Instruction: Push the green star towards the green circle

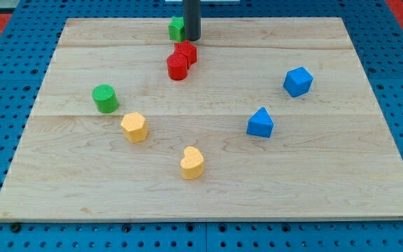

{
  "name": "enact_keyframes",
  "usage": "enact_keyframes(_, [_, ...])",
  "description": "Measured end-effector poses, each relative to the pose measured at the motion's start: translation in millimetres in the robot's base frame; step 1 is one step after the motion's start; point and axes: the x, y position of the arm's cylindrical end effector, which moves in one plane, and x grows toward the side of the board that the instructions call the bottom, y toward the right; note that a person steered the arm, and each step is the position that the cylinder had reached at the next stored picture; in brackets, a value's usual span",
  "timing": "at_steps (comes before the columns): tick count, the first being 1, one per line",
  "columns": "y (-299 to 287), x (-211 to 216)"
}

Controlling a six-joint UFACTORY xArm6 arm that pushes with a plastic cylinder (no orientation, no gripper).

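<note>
The green star (176,29) sits near the view's top edge of the wooden board, partly hidden by my rod. My tip (192,39) rests on the board right against the star's right side. The green circle (105,98), a short cylinder, stands at the view's left, well below and left of the star.
Two red blocks (186,51) (177,67) touch each other just below my tip. A yellow hexagon (134,127) lies next to the green circle. A yellow heart (192,163) is lower middle. A blue triangle (260,123) and a blue block (298,81) sit on the right.
</note>
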Motion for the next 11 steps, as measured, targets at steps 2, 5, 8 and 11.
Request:
enact_keyframes(2, [-50.3,-19.0])
enact_keyframes(5, [-42.5,-18.9])
enact_keyframes(8, [-163.7,-19.4])
enact_keyframes(11, [-163.7,11.7])
